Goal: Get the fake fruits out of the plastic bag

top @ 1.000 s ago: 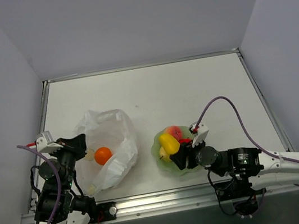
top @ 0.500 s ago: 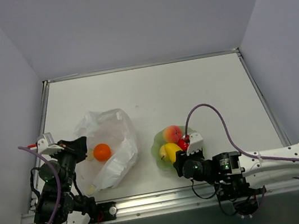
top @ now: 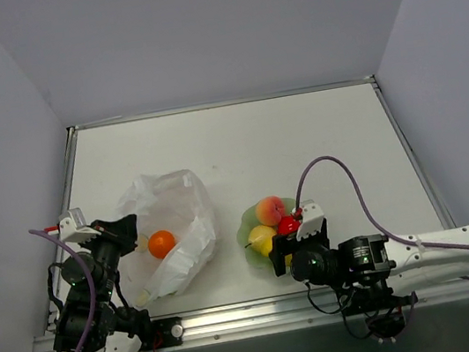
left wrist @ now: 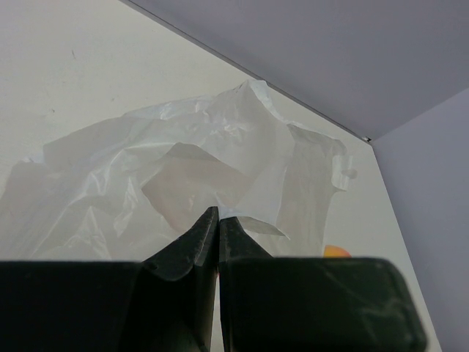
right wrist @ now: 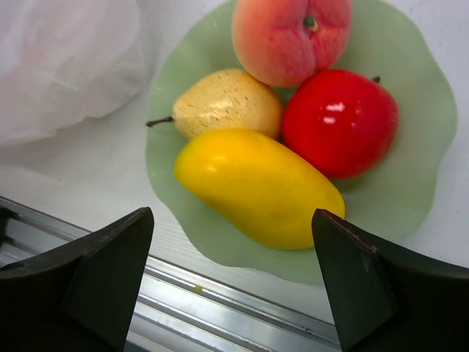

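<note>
The crinkled white plastic bag (top: 174, 217) lies at the left with an orange ball (top: 162, 243) in its open mouth. My left gripper (top: 126, 235) is shut and empty above the table, pointing at the bag's left edge; in the left wrist view the film of the bag (left wrist: 183, 165) lies beyond the closed fingertips. A pale green plate (right wrist: 414, 198) holds the peach (right wrist: 289, 37), the red ball (right wrist: 338, 121), the yellow pear (right wrist: 223, 103) and the elongated yellow fruit (right wrist: 256, 187). My right gripper (right wrist: 234, 293) is open and empty at the plate's near rim, and also shows in the top view (top: 297, 245).
The plate (top: 250, 227) sits just right of the bag, close to the table's near edge with its metal rail (right wrist: 220, 304). A corner of the bag (right wrist: 66, 59) lies left of the plate. Grey walls enclose the table on three sides.
My right gripper has let go of the elongated yellow fruit onto the plate and come down a little, jaws open. The left gripper stays near the bag; the orange ball shifted slightly.
</note>
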Motion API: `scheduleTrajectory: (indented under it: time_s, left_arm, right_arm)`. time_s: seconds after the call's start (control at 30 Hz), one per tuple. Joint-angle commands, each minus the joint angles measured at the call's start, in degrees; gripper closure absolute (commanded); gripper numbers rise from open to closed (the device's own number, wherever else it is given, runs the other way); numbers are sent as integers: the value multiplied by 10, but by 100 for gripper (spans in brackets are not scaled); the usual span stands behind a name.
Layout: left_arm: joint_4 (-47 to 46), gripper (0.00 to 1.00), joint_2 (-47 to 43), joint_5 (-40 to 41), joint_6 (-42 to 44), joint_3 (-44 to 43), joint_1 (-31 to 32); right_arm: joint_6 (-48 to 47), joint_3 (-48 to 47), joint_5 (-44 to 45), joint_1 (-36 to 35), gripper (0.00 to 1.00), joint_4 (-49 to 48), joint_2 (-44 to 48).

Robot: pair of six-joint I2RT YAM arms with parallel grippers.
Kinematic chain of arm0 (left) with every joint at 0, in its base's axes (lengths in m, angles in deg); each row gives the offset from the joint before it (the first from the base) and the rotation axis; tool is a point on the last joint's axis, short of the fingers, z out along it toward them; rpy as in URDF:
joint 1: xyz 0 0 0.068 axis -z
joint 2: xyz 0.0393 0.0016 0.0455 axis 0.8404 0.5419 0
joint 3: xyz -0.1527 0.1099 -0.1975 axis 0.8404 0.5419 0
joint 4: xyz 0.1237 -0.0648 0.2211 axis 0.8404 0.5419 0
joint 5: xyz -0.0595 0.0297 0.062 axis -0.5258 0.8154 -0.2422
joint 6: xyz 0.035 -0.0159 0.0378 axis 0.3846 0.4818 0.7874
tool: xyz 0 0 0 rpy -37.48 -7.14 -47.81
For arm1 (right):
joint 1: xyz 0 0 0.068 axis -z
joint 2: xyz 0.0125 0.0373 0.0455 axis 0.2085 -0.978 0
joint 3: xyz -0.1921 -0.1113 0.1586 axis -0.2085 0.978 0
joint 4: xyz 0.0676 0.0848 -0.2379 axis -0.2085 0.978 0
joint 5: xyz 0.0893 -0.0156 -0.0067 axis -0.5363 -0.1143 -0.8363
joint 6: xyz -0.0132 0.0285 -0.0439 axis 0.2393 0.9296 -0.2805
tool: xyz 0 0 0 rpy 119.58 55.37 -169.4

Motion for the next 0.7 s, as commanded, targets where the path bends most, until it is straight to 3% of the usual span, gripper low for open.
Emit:
scheduleTrajectory:
  time_s: [0.0,0.07,0.17,0.2,0.27,0.3,0.33,0.4,0.43,0.53,0.67]
  left_arm:
    - [4,98,2,-12,3,-18,1]
    - [12,98,-7,-10,1,-16,1]
    - [26,98,-17,-2,3,-19,1]
    - [29,98,-18,-1,6,-24,0]
    - [39,98,-17,3,10,-30,1]
    - [43,98,-17,5,13,-38,1]
    - [49,98,-17,7,14,-40,1]
    - [51,98,-20,8,13,-38,1]
    - [58,98,-23,10,8,-36,1]
    - [87,98,-31,33,-3,-36,0]
    - [104,98,-50,48,-19,-26,0]
  right_arm:
    - [-40,-58,67,-6,16,15,-1]
    - [-55,-89,77,-6,20,14,-29]
    - [-99,-123,100,-8,36,-14,-97]
    - [-138,-146,107,-12,47,-29,-117]
    - [-181,-171,105,-14,57,-85,-176]
    - [-237,-194,93,-14,72,-114,-192]
    - [-270,-203,83,-14,79,-148,-209]
    - [-333,-231,33,-3,94,-259,-255]
    - [-376,-242,-50,20,96,-296,-273]
    - [-409,-316,-167,57,98,-363,-359]
    - [-420,-392,-250,87,96,-404,-487]
